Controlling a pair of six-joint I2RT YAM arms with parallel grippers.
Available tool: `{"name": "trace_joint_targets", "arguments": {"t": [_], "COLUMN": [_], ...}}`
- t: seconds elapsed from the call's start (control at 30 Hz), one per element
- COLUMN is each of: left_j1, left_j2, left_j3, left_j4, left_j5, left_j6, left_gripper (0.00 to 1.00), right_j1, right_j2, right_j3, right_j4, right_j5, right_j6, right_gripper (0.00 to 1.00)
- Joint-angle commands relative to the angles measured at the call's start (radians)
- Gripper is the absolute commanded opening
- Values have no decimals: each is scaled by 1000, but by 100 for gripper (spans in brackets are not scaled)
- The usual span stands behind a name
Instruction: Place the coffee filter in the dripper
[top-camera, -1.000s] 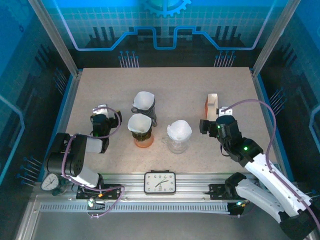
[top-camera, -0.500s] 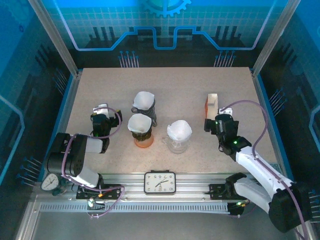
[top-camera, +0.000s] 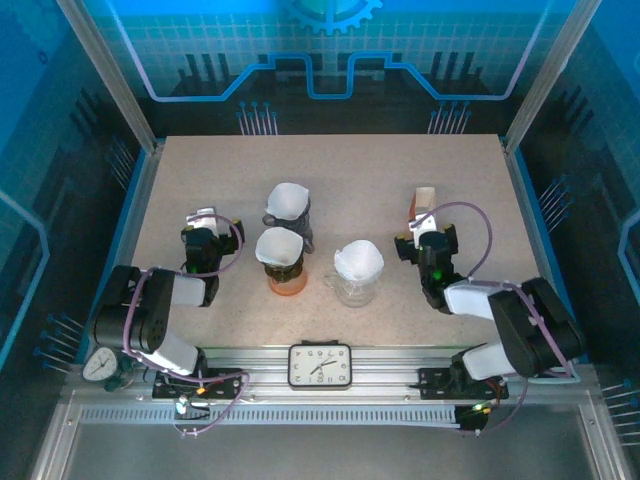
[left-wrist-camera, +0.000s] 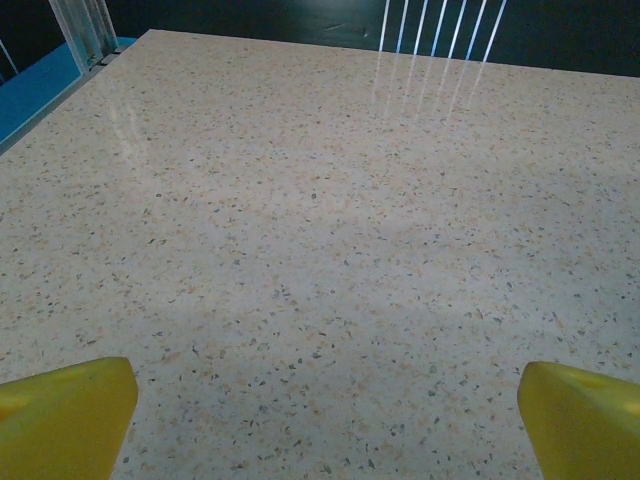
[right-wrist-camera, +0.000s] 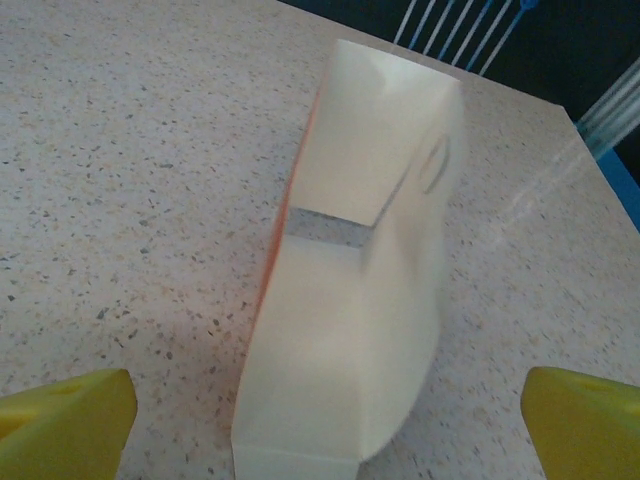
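Right tool (right-wrist-camera: 320, 425) has folded back, spread before the paper box (right-wrist-camera: 350, 300) — left tool (left-wrist-camera: 325, 415) spread over the table (left-wrist-camera: 320, 200).

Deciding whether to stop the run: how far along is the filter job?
Done: grey dripper, orange dripper and glass dripper each hold a white filter. In hand: nothing; left gripper and right gripper are open and empty, the right facing the filter box. Left: nothing obvious, going by the top view.

Two black and white arms (top-camera: 165, 300), looping purple cables (top-camera: 488, 240), green status light (top-camera: 436, 272), yellow fingertips (left-wrist-camera: 65, 415)
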Motion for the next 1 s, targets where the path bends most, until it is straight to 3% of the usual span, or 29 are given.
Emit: {"name": "trace_joint_targets", "arguments": {"t": [0.0,0.07,0.27,0.37,0.43,0.47,0.6,0.97], "left_j1": [-7,-7,-7,-7,-7,-7,-7,-7], "left_j2": [9,9,9,9,9,9,9,9], "left_j3": [16,16,16,16,16,16,16,16], "left_j4": [30,29,28,28,30,28,29,29], "left_j5": [-7,-6,-7,-6,-7,-6,-6,-5], "left_j6": [18,19,19,19,19,19,19,19], "left_gripper": [99,99,99,99,99,99,99,99], "right_j1": [-35,-74,-163,-187,-183,-177,-209,-230], "right_j2": [61,38,40,54,117,89,97,94], "right_j3": [8,28,-4,-17,-43,-25,9,3], "right_j4": [236,144,186,205,348,261,195,208], "right_j5": [-27,-98,-218,-240,-194,-206,-243,-241], "right_j6": [-62,-22,59,94,82,91,110,137], "right_gripper": [100,100,100,100,100,100,100,100]}}
